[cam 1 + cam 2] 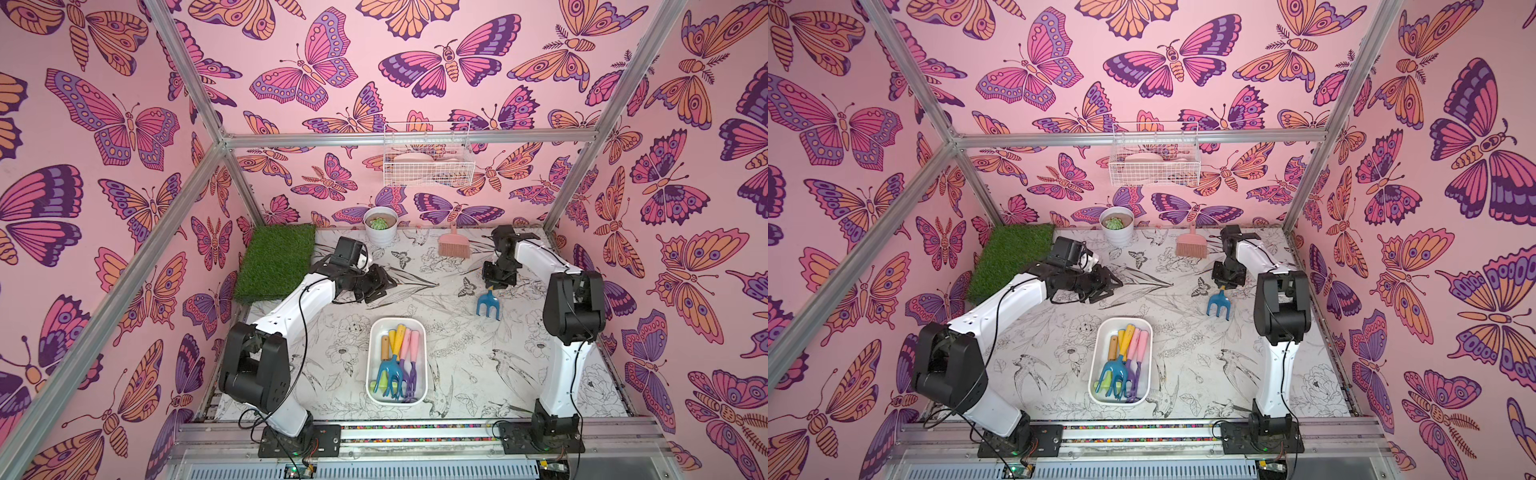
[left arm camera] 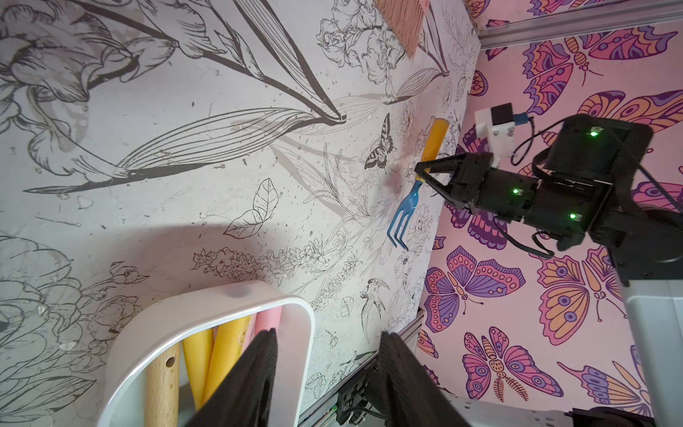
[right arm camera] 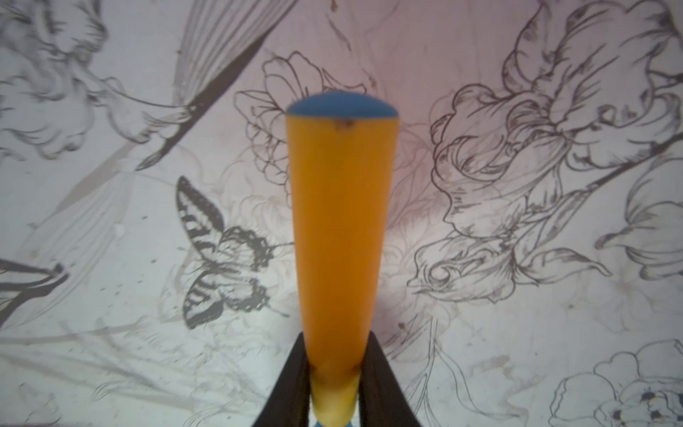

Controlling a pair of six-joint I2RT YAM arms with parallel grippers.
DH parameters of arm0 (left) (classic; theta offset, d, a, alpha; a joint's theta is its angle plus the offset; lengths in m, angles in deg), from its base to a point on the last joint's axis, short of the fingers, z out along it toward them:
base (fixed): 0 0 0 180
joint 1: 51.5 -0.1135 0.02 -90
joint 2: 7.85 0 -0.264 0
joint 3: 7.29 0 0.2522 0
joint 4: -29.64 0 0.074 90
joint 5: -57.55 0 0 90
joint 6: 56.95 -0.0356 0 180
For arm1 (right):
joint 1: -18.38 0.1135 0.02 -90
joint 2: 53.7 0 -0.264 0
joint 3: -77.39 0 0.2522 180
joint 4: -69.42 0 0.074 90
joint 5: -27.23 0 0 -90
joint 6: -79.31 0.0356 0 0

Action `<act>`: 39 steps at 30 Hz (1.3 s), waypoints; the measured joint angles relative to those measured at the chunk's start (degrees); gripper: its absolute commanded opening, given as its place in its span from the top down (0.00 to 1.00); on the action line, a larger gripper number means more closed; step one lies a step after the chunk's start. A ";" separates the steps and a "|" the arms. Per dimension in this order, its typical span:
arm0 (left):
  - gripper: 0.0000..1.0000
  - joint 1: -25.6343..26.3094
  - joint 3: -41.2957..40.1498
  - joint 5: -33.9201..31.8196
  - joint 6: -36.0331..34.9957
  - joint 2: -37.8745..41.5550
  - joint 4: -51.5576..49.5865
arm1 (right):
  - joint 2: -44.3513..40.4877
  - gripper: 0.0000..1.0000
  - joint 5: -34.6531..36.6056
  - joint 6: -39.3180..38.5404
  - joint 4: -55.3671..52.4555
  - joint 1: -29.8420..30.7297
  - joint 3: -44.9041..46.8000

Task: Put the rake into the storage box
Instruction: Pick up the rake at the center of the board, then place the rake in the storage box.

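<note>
Currently the rake, right of centre, runs near-vertical in frame, tines pointing down-frame; right gripper clamps its yellow handle; left gripper gapes empty.

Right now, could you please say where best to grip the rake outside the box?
On the rake, the yellow handle at its narrow end by the blue head, from above, jaws across: it is slim, straight, the tines splayed. The right gripper grips there.

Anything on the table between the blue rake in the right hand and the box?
No. In both top views, the stretch between the rake and the box is bare printed tabletop.
</note>
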 measured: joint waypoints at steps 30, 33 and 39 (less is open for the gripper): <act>0.49 2.16 -10.99 -15.91 -2.54 23.91 -9.70 | -22.86 0.99 -11.69 25.20 10.21 30.93 12.83; 0.49 2.16 -13.44 -17.14 -1.84 28.00 -10.75 | -22.97 0.99 -12.04 27.98 12.41 34.01 14.84; 0.49 2.16 -17.05 -18.69 -0.09 33.64 -12.59 | -22.97 0.98 -12.44 32.09 15.47 38.88 18.05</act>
